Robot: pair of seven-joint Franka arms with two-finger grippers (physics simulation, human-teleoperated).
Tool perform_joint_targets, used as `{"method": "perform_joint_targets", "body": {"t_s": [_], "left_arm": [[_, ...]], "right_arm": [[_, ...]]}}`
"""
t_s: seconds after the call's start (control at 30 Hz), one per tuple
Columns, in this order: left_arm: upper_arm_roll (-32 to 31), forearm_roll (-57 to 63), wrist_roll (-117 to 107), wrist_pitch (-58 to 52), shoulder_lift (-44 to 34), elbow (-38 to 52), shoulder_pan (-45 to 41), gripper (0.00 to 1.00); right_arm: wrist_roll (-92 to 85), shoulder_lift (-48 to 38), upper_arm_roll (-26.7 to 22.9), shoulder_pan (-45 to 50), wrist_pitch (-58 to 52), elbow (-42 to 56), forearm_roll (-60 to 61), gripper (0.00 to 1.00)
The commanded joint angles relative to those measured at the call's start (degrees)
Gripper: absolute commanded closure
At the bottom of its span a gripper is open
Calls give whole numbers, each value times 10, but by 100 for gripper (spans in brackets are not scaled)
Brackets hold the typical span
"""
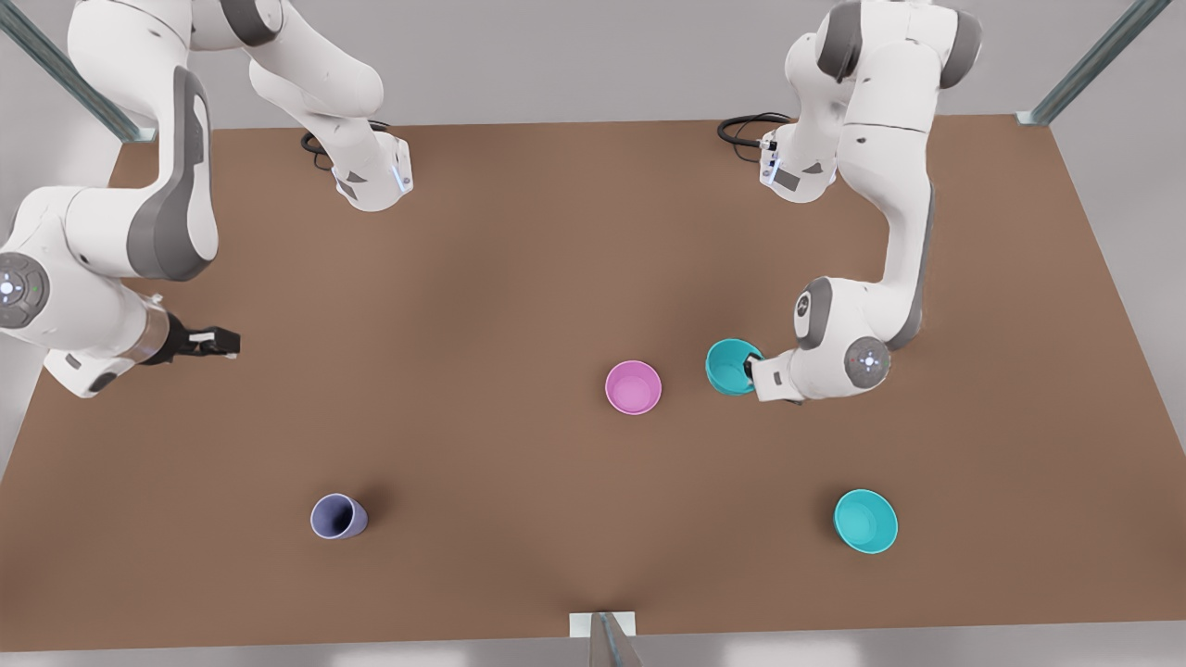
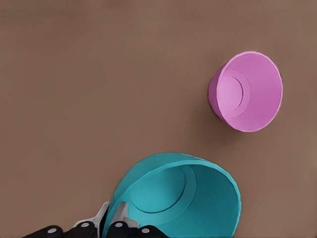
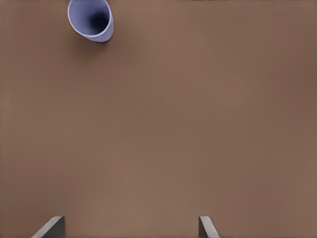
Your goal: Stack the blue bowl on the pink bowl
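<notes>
Rim pinch: left hand [image 1: 752, 368] clamped on the blue bowl [image 1: 729, 365], beside the pink bowl [image 1: 634, 387].
Bowl looks light, stiff, slick-walled; right hand [image 1: 220, 344] waits, fingertips [image 3: 52, 229] apart.

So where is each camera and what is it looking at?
Front view: high above the table, looking down; both white arms show.
Left wrist view: rides the left claw, shut on the blue bowl, looking down at the pink bowl.
Right wrist view: above the table, looking down at the lavender cup; its open fingertips show.
Front and left wrist views share both bowls.
</notes>
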Motion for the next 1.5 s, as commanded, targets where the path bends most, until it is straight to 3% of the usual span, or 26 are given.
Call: {"method": "perform_joint_targets", "body": {"t_s": [0.0, 0.1, 1.07, 1.1, 1.2, 1.27, 1.33, 1.37, 1.43, 1.47], "left_arm": [[-3, -6, -563, -55, 44, 76, -35, 79], [-7, -4, -664, -48, 103, 154, -79, 79], [-22, -6, -702, -9, 103, 110, -107, 79], [-22, -6, -702, -9, 104, 110, -108, 0], [-21, 10, -696, -22, 91, 109, -104, 0], [-1, 136, -587, -204, 5, 108, -48, 0], [135, 150, -339, -328, -93, 126, -42, 0], [141, 149, -335, -376, -115, 166, -41, 0], [137, 140, -333, -513, -87, 304, -12, 0], [134, 142, -332, -517, -88, 319, -11, 0]], "right_arm": [[-28, 2, 2, 0, 2, 3, 1, 0], [-28, 3, 2, 0, 2, 3, 1, 0], [-29, 6, 2, 0, 2, 3, 1, 0], [-29, 6, 3, 0, 2, 3, 1, 0], [-29, 6, 3, 0, 3, 3, 1, 0], [-29, 6, 3, 0, 3, 3, 1, 0], [-29, 6, 3, 0, 2, 3, 1, 0], [-29, 6, 3, 0, 2, 3, 1, 0], [-29, 8, 2, 0, 2, 3, 1, 0], [-29, 8, 3, 0, 2, 3, 1, 0]]}}
